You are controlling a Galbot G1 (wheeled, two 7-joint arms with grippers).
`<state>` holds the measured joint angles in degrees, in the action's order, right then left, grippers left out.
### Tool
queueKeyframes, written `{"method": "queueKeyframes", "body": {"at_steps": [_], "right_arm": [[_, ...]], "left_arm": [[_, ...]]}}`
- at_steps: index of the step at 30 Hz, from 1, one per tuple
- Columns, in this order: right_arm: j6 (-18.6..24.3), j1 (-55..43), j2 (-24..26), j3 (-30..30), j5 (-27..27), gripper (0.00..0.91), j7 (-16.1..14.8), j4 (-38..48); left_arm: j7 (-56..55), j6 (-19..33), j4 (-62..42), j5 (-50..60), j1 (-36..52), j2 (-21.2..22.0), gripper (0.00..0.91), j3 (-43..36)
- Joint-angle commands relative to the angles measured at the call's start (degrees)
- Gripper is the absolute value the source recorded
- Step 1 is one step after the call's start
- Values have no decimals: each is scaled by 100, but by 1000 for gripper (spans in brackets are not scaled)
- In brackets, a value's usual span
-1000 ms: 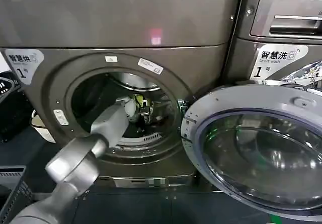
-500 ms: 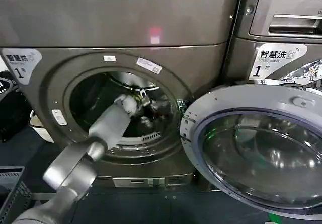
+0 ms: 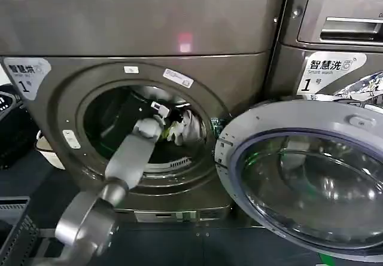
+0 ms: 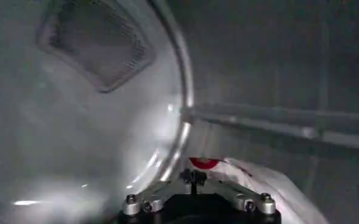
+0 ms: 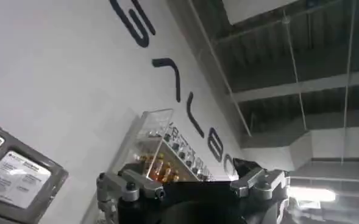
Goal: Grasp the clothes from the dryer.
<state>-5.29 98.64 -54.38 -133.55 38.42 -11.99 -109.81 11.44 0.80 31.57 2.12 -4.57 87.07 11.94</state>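
Inside the dryer (image 3: 54,75) marked "1", left claw (image 3: 173,125) grips white clothes (image 3: 187,128); neighbour reads "LG".

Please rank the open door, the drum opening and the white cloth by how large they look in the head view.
1. Open door, though it is nearest the camera.
2. Drum opening.
3. White cloth, beside the left end effector.

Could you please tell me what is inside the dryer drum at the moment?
Inside the dryer drum, the left gripper is reaching in, with a white garment bunched at its tip. The arm and door rim hide the rest of the drum.
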Motion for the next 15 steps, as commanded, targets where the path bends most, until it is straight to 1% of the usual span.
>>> {"method": "queueKeyframes", "body": {"at_steps": [1,2,3,6,9,12,14,15], "right_arm": [[7,2,33,11,3,907,-2,-1],[8,3,40,15,4,907,-1,2],[8,4,47,20,4,907,-2,0],[16,27,73,8,8,907,-1,7],[27,57,102,-35,11,907,6,30],[50,84,100,-81,15,907,4,44],[51,108,94,-123,21,907,10,64],[48,121,96,-137,32,907,63,71]], "left_arm": [[-1496,787,451,-262,-401,218,0,994],[-1601,845,520,-270,-472,222,0,1004],[-1708,1037,585,-269,-530,226,0,1010],[-2137,1402,875,-190,-770,296,0,1127],[-2384,1597,1231,-89,-956,351,0,1214],[-2620,1664,1722,-32,-1144,427,0,1317],[-2675,1594,1994,-34,-1334,448,0,1325],[-2668,1519,2136,-53,-1441,443,0,1296]]}}
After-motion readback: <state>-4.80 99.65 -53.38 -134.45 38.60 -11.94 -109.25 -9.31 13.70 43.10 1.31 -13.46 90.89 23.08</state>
